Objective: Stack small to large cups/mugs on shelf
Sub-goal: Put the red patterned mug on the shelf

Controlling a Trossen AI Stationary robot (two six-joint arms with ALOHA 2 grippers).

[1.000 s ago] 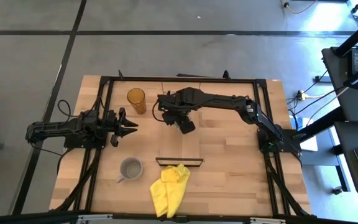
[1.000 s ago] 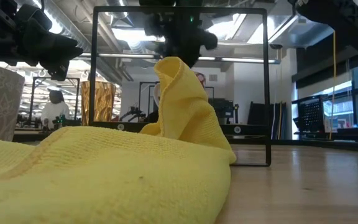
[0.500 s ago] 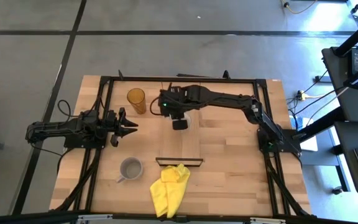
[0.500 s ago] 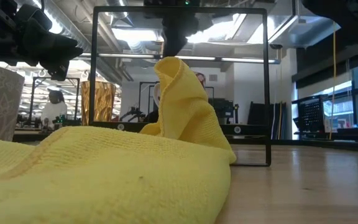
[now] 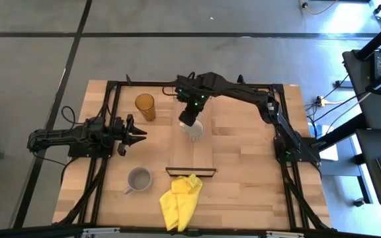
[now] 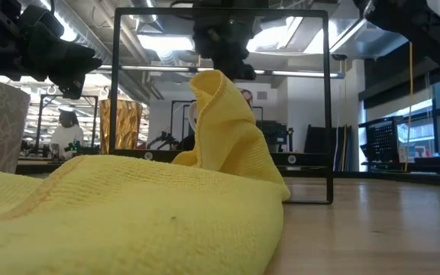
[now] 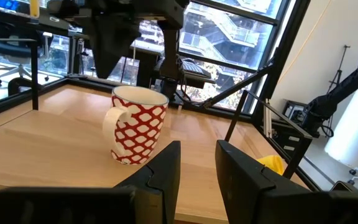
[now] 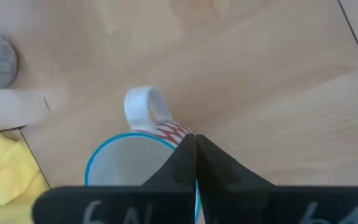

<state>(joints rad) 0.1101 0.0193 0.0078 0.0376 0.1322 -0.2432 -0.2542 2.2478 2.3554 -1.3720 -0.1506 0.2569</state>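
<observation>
A white mug with a red pattern (image 5: 194, 129) (image 7: 137, 124) stands upright on the shelf (image 5: 194, 155), about midway along the plank. My right gripper (image 5: 189, 119) (image 8: 195, 144) hangs shut just above the mug's rim, and I see no touch between them. Toward the far left of the table stands the amber tumbler (image 5: 145, 106). The grey mug (image 5: 138, 179) stands on the table near the front, left of the shelf's dark lip (image 5: 190, 172). My left gripper (image 5: 139, 132) (image 7: 197, 163) waits open at the left, pointing toward the white mug.
A yellow cloth (image 5: 180, 201) (image 6: 128, 214) lies crumpled at the front edge, just before the shelf's lip, and fills the foreground of the low view. A black frame (image 5: 114, 89) runs around the table's edges.
My right gripper has risen off the white mug, drawn a little toward the far edge and shut. The mug stays upright on the shelf where it was.
</observation>
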